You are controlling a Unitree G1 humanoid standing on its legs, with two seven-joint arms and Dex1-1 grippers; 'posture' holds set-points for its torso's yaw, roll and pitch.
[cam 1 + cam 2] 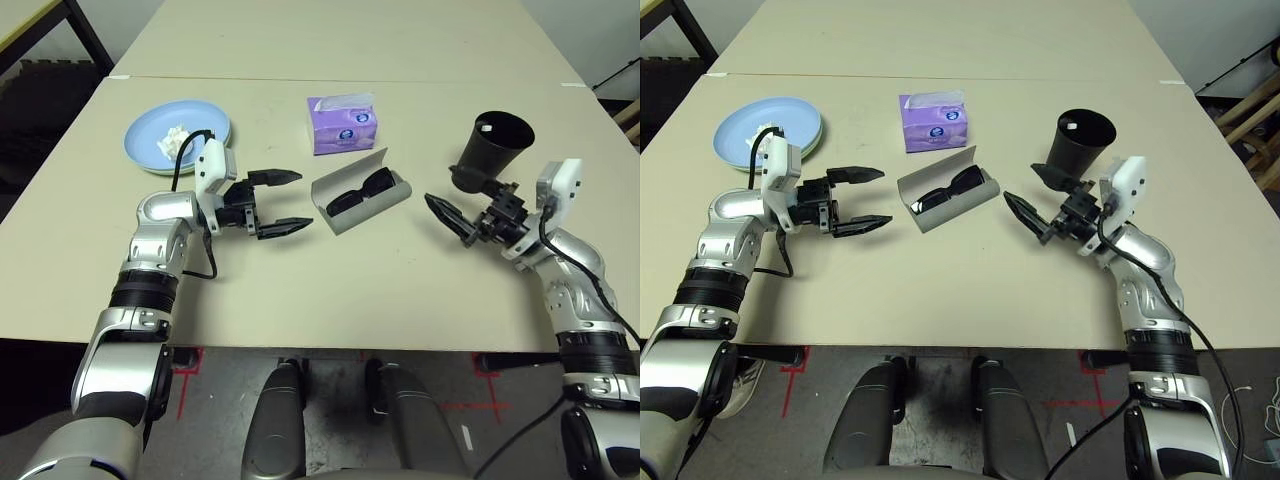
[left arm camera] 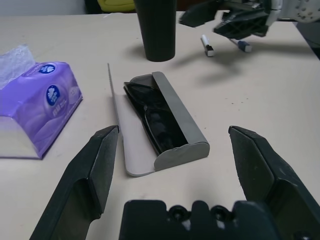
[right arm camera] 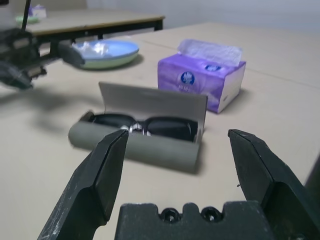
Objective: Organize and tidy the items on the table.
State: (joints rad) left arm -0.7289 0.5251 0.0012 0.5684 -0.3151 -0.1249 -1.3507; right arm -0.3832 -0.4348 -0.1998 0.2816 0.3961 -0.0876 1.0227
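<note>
A light blue plate (image 1: pixel 150 128) sits stacked on a pale green plate (image 1: pixel 226 134) at the table's (image 1: pixel 330 290) left, with a crumpled white tissue wad (image 1: pixel 175 140) on top. The grey glasses case (image 1: pixel 385 198) lies open at the centre, and the black sunglasses (image 1: pixel 362 190) rest inside it. An upright black cup (image 1: pixel 495 148) stands to the right. My left gripper (image 1: pixel 300 201) hovers open just left of the case. From the other side my right gripper (image 1: pixel 1024 186) faces the case, also open, right beside the cup. Two white pens (image 2: pixel 206 45) lie on the table beneath the right gripper.
A purple tissue box (image 1: pixel 343 123) stands just behind the case. A seam line (image 1: pixel 400 80) crosses the tabletop behind the plates and cup. The table's front edge (image 1: pixel 330 345) runs close to my elbows.
</note>
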